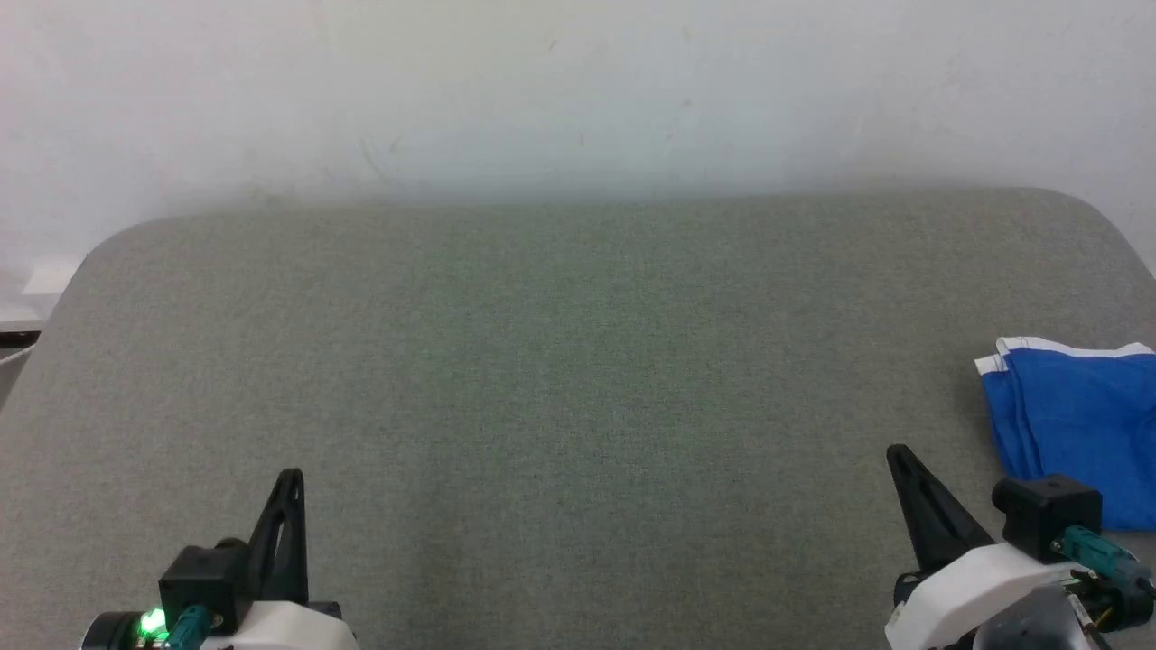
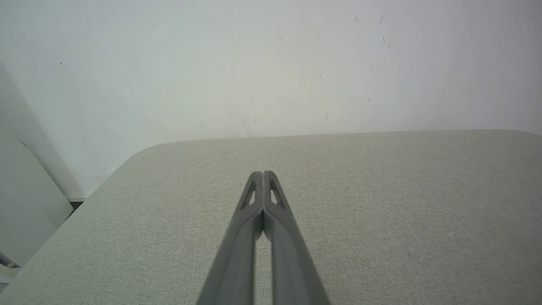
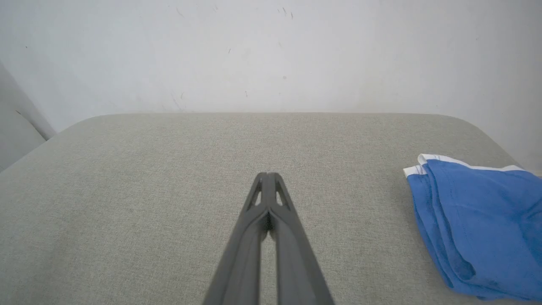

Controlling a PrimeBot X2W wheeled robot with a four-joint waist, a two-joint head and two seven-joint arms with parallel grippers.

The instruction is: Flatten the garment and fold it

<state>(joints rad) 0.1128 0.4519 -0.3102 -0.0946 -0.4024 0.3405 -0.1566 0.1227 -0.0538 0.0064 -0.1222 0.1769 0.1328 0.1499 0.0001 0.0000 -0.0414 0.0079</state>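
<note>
The garment (image 1: 1075,420) is a bright blue bundle with white trim, lying in layers at the right edge of the grey-green table (image 1: 560,361). The right wrist view has the garment (image 3: 478,220) at its right side. My right gripper (image 1: 894,454) is shut and empty, hovering just left of the garment without touching it; its fingertips (image 3: 267,176) press together. My left gripper (image 1: 291,477) is at the table's front left, far from the garment, also shut with nothing in it, its fingertips (image 2: 263,174) meeting.
A white wall (image 1: 578,90) rises right behind the table's far edge. The table's corners are rounded. Beyond the left edge I see a pale floor strip and a white panel (image 2: 25,199).
</note>
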